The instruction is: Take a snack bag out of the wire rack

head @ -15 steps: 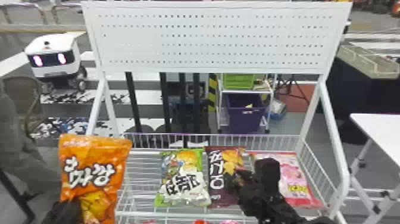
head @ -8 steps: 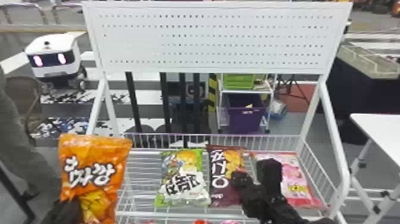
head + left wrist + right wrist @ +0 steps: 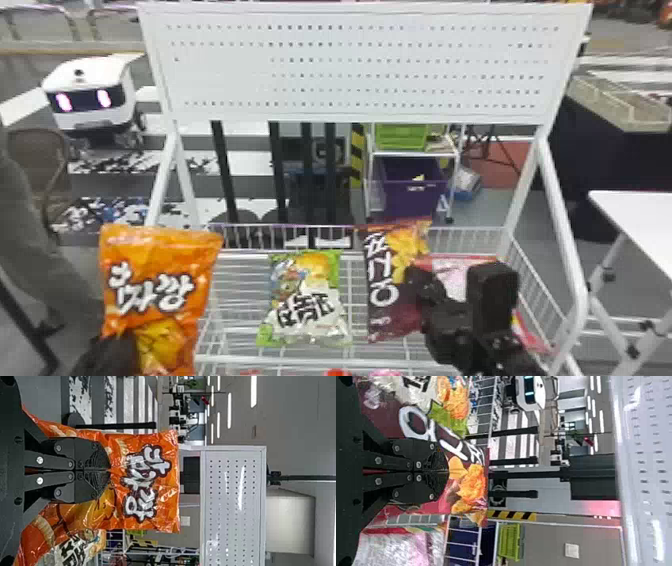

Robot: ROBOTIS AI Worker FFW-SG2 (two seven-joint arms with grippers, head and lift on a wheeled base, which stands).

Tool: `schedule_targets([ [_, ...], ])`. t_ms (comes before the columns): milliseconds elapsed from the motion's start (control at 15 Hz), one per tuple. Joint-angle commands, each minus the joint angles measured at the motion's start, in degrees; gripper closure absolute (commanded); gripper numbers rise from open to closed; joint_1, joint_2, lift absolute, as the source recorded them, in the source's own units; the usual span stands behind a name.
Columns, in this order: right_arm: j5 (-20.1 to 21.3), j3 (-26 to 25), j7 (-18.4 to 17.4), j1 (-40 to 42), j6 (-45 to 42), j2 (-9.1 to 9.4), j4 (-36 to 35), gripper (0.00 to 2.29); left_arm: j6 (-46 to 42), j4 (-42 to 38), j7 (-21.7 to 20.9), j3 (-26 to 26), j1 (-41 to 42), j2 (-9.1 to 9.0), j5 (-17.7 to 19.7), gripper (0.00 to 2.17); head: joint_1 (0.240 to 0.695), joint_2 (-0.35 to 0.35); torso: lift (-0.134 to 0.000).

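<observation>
Right gripper has the maroon bag pinched, in front of the back edge of the wire rack. Lift gently, straight up; you'll want its bottom clear of the front edge before drawing back. Left gripper pinches the orange bag.

Maroon snack bag: orange food artwork, held near upright, right of centre at the wire rack. Orange snack bag: glossy, held upright, near left. Rack: white, upright, perforated panel above.
</observation>
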Motion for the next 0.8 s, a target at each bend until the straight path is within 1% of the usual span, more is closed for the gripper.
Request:
schedule_targets([
  [0,0.3,-2.1,-0.1,5.9,-1.4,-1.8,-8.9,2.25,0.0,-0.1,0.0,-0.1,0.0,0.08,0.0,1.96,0.499,0.0,0.0],
  [67,1.3,-3.7,0.0,9.2,-2.4,-2.5,-12.9,2.25,0.0,-0.1,0.0,-0.1,0.0,0.08,0.0,1.96,0.499,0.0,0.0],
  [200,3.6,-5.7,0.1,16.4,-6.8,-2.85,-17.6,2.25,0.0,-0.2,0.0,-0.3,0.0,0.17,0.1,1.96,0.499,0.0,0.0],
  [400,4.1,-10.8,0.9,28.5,-20.2,-2.5,-20.7,2.25,0.0,-0.1,0.0,-0.6,-0.4,0.44,0.1,1.96,0.499,0.0,0.0],
  [533,4.2,-14.0,1.8,34.2,-26.1,-1.88,-20.9,2.25,0.0,0.0,0.0,-0.7,-0.6,0.44,0.2,1.96,0.499,0.0,0.0],
  [733,4.1,-19.4,6.4,41.8,-33.2,1.54,-21.5,2.25,0.0,0.0,0.0,-0.7,-0.6,0.44,0.2,1.96,0.499,0.0,0.0],
])
